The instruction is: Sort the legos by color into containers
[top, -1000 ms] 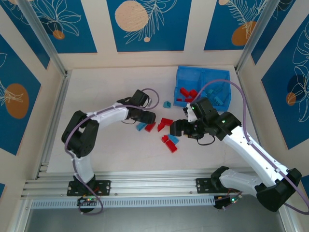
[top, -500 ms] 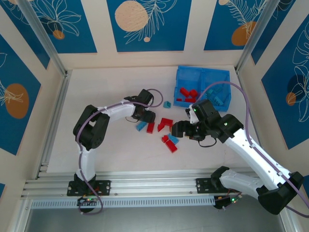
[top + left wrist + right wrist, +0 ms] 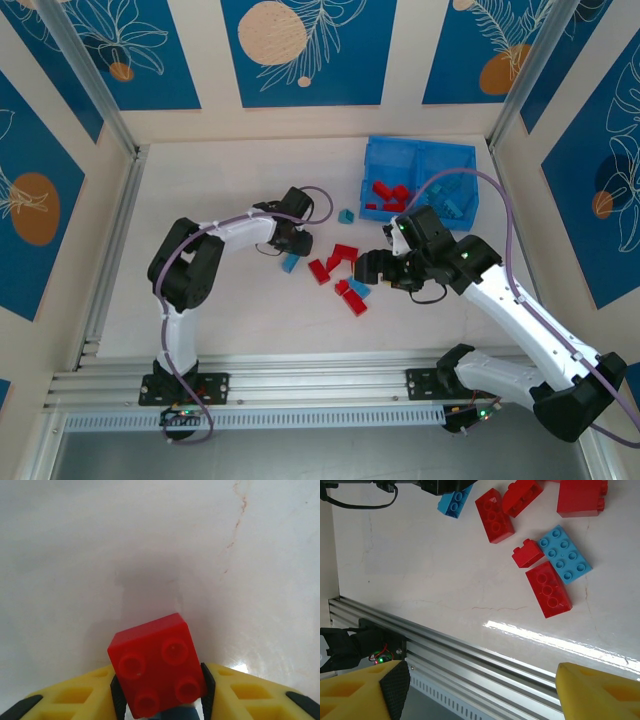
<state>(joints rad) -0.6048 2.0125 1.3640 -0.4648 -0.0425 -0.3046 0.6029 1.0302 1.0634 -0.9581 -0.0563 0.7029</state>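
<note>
Over the last second the left hand (image 3: 160, 702) has drawn its fingers in, and in the wrist view its black pads (image 3: 116, 696) now press both sides of a square red lego (image 3: 157, 670), studs facing the camera. From above, the left arm has pulled slightly toward the left of the frame, and the long red lego (image 3: 318, 270) beside it has slid a little down and to the right. That looks like one red piece secured and ready to carry to the blue bin (image 3: 385, 158) in the upper right, whose left compartment (image 3: 385, 192) already holds red pieces and whose right compartment (image 3: 450, 200) holds blue ones. The right hand (image 3: 480, 687) has not changed: its yellow fingers stand wide apart with nothing between them, above the loose group on the desk (image 3: 220, 300) at mid-frame. From above, the left hand covers the pinched piece, so I cannot tell whether it has left the desk. The wrist view cuts off its lower edge, and a bluish patch below it is too cropped to identify. A small blue lego (image 3: 290, 263) lies just below the left hand.
</note>
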